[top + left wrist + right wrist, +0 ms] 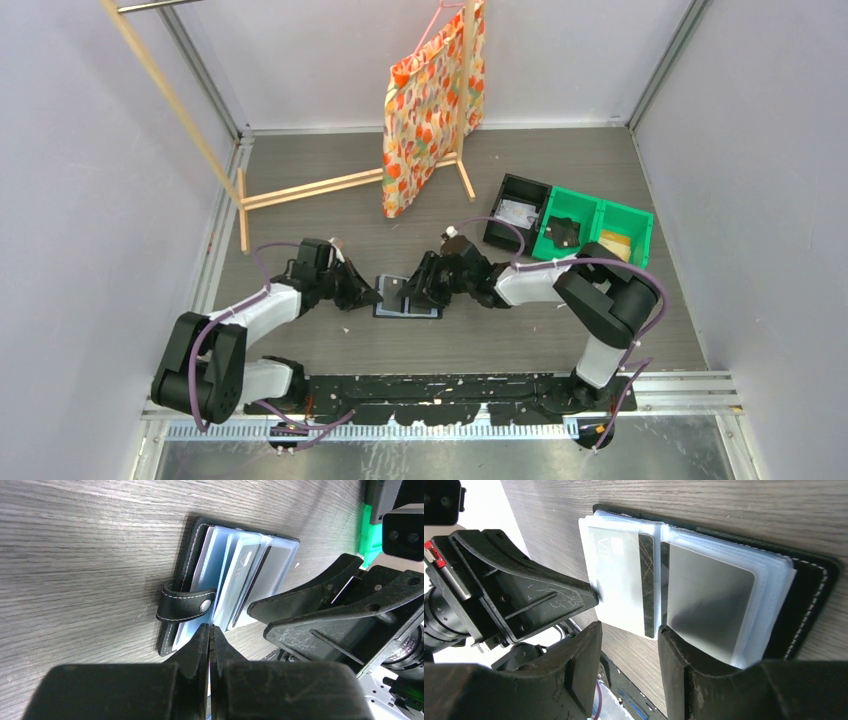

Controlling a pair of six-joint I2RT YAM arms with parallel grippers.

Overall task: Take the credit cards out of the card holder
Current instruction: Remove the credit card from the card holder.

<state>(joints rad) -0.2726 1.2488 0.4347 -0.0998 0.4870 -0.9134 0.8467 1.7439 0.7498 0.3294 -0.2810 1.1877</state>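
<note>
- The left arm rises from its base at the near left of the worktop, with its elbow folded back by the near edge. Its forearm runs right toward the middle.
- The left gripper points low at the worktop, its two fingers pressed flat together with no gap at the tips.
- The right arm folds at the near right, and its forearm stretches left toward the middle.
- The right gripper has its fingers parted, with nothing clamped between them.
- The two grippers face each other tip to tip, close but apart.
</note>
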